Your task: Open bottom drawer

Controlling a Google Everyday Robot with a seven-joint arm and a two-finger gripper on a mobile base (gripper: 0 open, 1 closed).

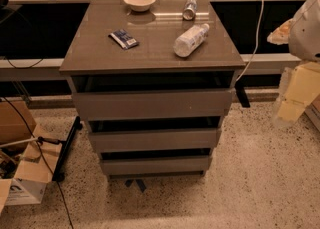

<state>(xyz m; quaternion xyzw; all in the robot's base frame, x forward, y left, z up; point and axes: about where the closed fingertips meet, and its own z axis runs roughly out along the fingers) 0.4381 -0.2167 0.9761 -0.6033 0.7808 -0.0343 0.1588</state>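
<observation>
A grey-brown cabinet [150, 53] with three flat, handle-less drawer fronts stands in the middle of the camera view. The bottom drawer [155, 165] is the shortest and slimmest and sits just above the floor. A thin dark gap shows above its front, as with the two drawers above it. My gripper [295, 98], pale yellow under the white arm [306, 25], hangs at the far right edge. It is well to the right of the cabinet, higher than the bottom drawer, and touches nothing.
On the cabinet top lie a white bowl [139, 1], a can [189, 8], a plastic bottle [191, 39] on its side and a blue packet [123, 38]. Cardboard boxes [20, 173] and a black stand leg [67, 148] are at the left. A white cable [257, 33] hangs at the right.
</observation>
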